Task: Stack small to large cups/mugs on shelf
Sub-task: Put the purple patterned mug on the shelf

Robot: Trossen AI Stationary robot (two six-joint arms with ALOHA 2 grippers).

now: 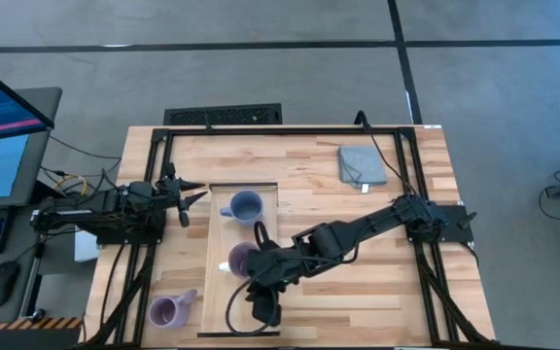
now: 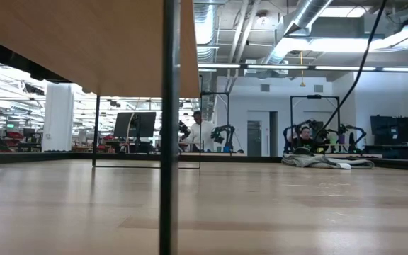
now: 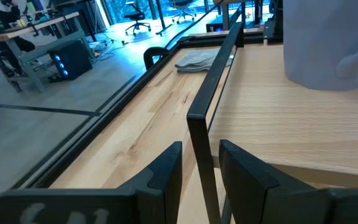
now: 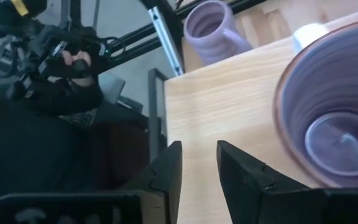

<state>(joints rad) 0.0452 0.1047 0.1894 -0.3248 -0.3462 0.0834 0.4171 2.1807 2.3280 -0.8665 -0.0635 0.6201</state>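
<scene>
The shelf point(image 1: 220, 301) is a pale board raised on thin dark posts. The low view shows only its underside point(image 2: 83, 42). A blue-grey mug point(image 1: 245, 206) stands on its far part and also shows in the left wrist view point(image 3: 328, 43). A purple mug point(image 1: 240, 260) stands near the middle of the shelf. A second purple mug point(image 1: 167, 311) stands on the tabletop left of the shelf. My right gripper point(image 1: 253, 284) is over the shelf, just on the near side of the purple mug point(image 4: 334, 124), slightly open with nothing between its fingers. My left gripper point(image 1: 198, 192) is open at the shelf's far left corner, its fingers just short of the thin dark frame bar point(image 3: 201, 124).
A folded grey cloth point(image 1: 361, 166) lies at the table's far right. The handle of the purple mug on the shelf looks white in the light. Dark frame rails run along the table's edges. Bare wood lies between the shelf and the right arm's base.
</scene>
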